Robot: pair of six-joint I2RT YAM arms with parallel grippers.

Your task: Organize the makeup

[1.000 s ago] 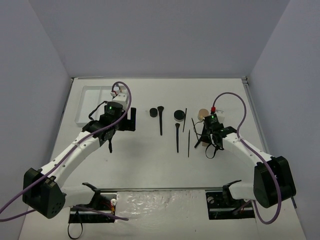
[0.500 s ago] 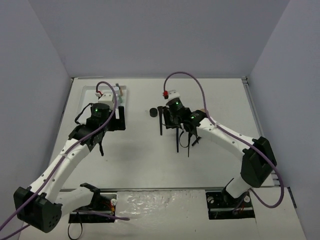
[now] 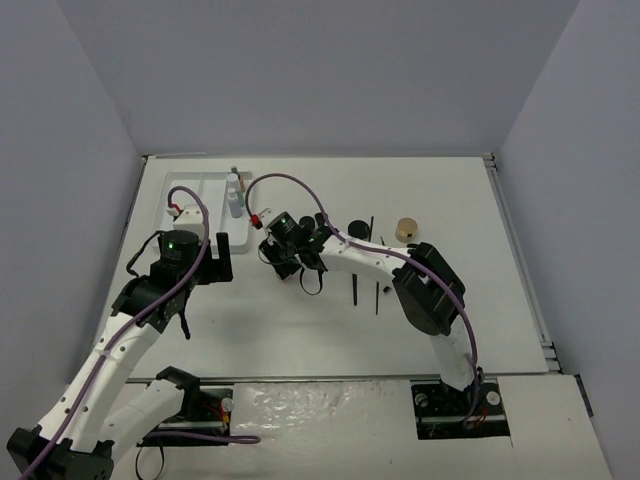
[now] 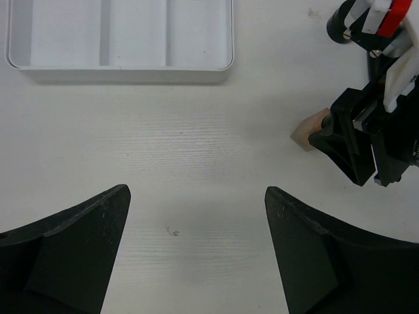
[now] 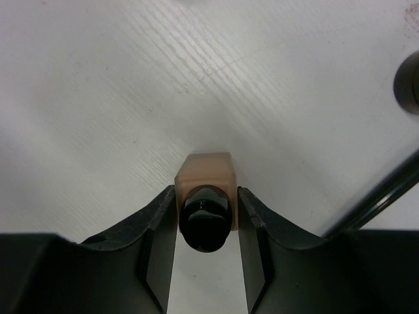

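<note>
Right gripper (image 5: 204, 196) clamps tan bottle (image 5: 204, 169) by its sides, likely bound for white tray (image 4: 118, 67). Left gripper (image 4: 196, 193) hovers wide open, empty.

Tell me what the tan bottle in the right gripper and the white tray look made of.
Tan bottle: probably matte plastic or frosted glass, no glare. Its black cap: glossy plastic, showing highlights. White tray: likely moulded plastic, smooth, rounded corners.

Black-capped tan bottle (image 5: 204, 171) held in the right gripper (image 5: 205, 196); round tan compact (image 3: 406, 229) lies well apart
</note>
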